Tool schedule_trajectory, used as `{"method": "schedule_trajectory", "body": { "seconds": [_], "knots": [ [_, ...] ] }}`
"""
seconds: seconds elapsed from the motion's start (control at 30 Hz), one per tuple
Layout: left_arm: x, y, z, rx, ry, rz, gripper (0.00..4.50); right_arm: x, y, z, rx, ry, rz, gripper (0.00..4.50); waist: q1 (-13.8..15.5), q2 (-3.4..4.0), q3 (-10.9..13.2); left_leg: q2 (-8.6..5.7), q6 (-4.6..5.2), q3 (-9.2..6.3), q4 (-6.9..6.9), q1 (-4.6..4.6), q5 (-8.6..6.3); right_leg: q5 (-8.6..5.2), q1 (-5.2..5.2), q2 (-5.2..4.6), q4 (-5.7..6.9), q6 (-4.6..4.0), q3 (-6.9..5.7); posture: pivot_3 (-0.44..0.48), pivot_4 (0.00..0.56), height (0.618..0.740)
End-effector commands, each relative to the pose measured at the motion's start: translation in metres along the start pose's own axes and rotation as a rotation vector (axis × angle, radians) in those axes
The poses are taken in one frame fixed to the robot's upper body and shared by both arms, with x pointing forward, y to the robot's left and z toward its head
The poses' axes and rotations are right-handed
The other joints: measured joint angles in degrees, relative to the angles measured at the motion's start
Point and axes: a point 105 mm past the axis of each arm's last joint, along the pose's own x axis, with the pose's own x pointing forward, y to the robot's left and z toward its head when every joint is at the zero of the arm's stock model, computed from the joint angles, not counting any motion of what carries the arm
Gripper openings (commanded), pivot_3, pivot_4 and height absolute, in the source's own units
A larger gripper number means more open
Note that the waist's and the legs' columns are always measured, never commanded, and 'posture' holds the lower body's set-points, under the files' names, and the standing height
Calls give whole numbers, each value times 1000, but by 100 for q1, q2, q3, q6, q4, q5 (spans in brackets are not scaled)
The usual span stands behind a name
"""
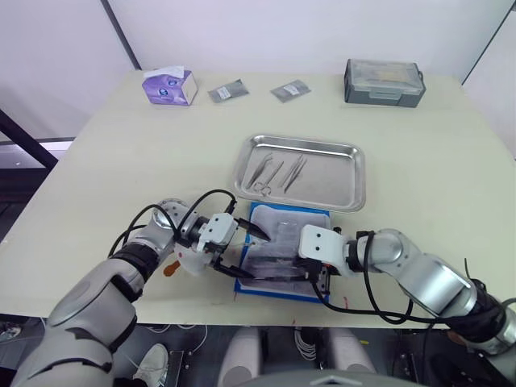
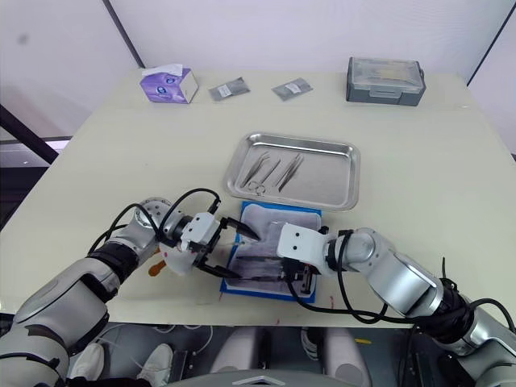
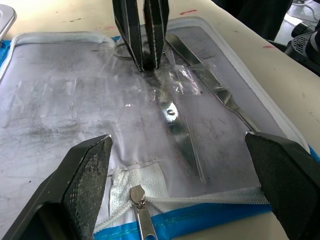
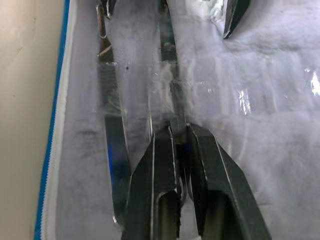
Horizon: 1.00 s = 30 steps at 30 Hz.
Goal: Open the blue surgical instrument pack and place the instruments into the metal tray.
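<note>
Two instruments point(image 3: 210, 82) left in blue surgical instrument pack point(image 1: 284, 250); my right gripper point(image 4: 179, 131) pinches one, left gripper point(image 3: 175, 150) gapes wide; draw it straight out toward metal tray point(image 1: 348, 193).

- I see even, bright overhead light across the table point(image 1: 451, 201); shadows beneath the arms are soft.
- The metal tray point(image 1: 348, 187) shows mild sheen, no harsh glare.
- In the wrist views, the pack lining point(image 3: 75, 100) carries scattered specular glints; the nearest fingers point(image 4: 160, 200) are blurred.
</note>
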Motion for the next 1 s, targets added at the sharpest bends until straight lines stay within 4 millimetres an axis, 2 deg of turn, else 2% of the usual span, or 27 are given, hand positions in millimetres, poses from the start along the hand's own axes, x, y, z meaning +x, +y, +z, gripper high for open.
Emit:
{"method": "schedule_trajectory", "body": {
  "seconds": [0.03,0.2,0.43,1.0],
  "knots": [
    [4,-20,-17,-72,59,-102,4500,4,-2,-7,9,35,-15,26,-2,0,-1,0,0,0,0,0,0,0,0,0,0,0,0,0,150,740],
    [3,-19,-17,-75,59,-99,4500,0,-5,0,-29,32,-27,26,-4,0,-1,0,0,0,0,0,0,0,0,0,1,0,0,0,150,740],
    [4,-18,-18,-78,59,-96,4500,-10,-14,16,-187,78,-48,26,10,2,1,0,0,-3,0,-4,0,0,-2,-1,-3,0,-3,0,150,740],
    [6,-17,-19,-80,61,-97,4500,-30,-15,23,-256,118,-58,26,15,3,1,-4,0,-6,0,-8,0,0,-5,-7,-3,0,-6,0,150,740]
  ]
}}
